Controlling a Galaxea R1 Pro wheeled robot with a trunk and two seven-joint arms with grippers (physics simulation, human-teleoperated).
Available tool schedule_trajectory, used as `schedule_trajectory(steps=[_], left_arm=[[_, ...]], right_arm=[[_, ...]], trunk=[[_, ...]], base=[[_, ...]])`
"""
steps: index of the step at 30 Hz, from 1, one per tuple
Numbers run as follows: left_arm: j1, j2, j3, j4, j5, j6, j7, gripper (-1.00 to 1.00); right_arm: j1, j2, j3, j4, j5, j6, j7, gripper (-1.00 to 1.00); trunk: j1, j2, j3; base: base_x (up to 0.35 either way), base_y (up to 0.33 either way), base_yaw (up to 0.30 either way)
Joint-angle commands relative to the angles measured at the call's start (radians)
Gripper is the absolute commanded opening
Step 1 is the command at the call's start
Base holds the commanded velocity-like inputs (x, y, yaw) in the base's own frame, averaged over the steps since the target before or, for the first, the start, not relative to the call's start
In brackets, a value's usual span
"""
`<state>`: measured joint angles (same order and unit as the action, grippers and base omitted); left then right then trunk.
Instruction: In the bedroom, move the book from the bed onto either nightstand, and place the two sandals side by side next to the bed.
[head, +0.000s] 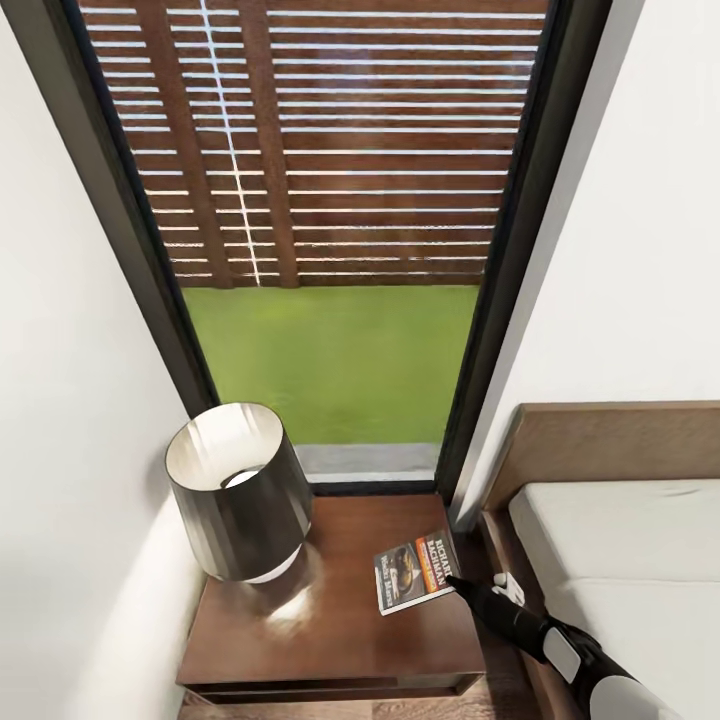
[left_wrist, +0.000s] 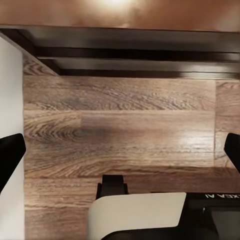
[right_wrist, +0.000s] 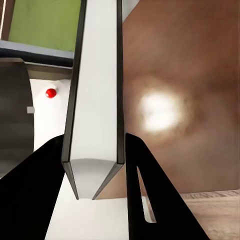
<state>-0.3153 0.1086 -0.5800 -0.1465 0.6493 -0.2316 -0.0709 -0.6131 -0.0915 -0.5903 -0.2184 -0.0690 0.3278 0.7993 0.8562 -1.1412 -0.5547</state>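
Book (head: 415, 571) clamped edge-on between our right gripper's (head: 452, 578) jaws, over the nightstand (head: 330, 625) top beside the lamp (head: 240, 492) | lower it flat before parting the jaws (we judge) | right wrist shows the pinched book's page edges close up | left gripper (left_wrist: 120, 160), jaws apart, faces floor (left_wrist: 120, 125) below the cabinet.

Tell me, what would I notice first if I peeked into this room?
Probably the big dark lamp with its glowing white inside, standing on the brown nightstand in the corner by the wall. Behind it, a tall window shows bright green grass and a brown slatted fence. Then you'd spot the little book on the nightstand's side nearest the bed, with the right gripper pinching its edge.
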Motion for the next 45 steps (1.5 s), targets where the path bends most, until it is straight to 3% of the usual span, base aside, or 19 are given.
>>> schedule_trajectory(steps=[1,45], left_arm=[[-0.001,0.000,-0.006,0.001,0.009,-0.003,-0.004,1.00],[-0.001,0.000,-0.007,0.001,0.003,-0.003,-0.004,1.00]], right_arm=[[0.000,0.000,-0.002,0.000,-0.008,0.010,0.001,-1.00],[-0.015,0.013,0.020,0.000,-0.009,0.010,-0.045,-1.00]], trunk=[[0.004,-0.008,-0.004],[0.173,-0.316,-0.142]], base=[[0.000,0.000,0.000],[0.000,0.000,0.000]])
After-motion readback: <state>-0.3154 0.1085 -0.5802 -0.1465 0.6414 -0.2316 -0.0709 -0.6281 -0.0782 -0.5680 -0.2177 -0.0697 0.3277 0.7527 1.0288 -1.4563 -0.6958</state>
